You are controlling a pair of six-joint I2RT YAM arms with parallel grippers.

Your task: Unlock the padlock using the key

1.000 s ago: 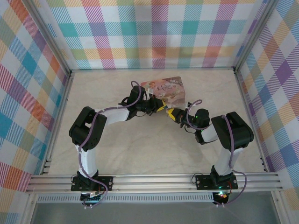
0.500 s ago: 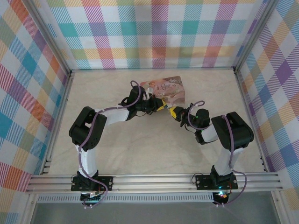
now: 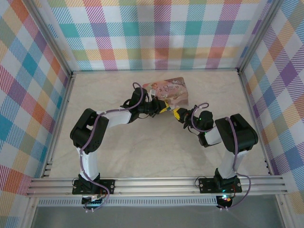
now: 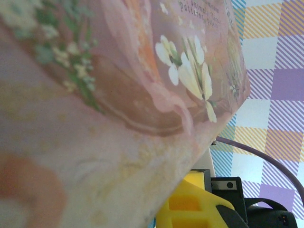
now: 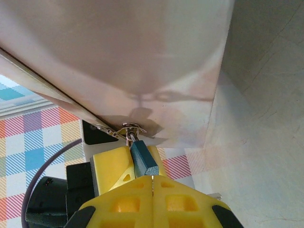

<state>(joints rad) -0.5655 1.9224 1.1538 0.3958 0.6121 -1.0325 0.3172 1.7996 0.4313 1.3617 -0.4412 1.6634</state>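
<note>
A pink flowered notebook (image 3: 167, 89) is tilted up off the table between both arms. My left gripper (image 3: 161, 107) is shut at its near edge. The cover (image 4: 118, 95) hides the grip point beside one yellow finger (image 4: 190, 209). My right gripper (image 5: 152, 176) is shut on the small key. The teal padlock's silver shackle points up into a metal clasp at the notebook's edge (image 5: 142, 57). The left gripper's yellow fingers (image 5: 110, 168) stand just behind the padlock. Seen from above, the right gripper (image 3: 175, 113) nearly touches the left one.
Checked walls (image 3: 161, 33) and metal frame posts (image 3: 249, 47) close in the beige tabletop (image 3: 142, 152) on three sides. The right arm's purple cable (image 4: 261, 154) arcs close behind the meeting point. Open tabletop lies in front of and beside the arms.
The right gripper has shifted slightly up in the top view with the key, closer to the notebook. The left arm and notebook have barely moved.
</note>
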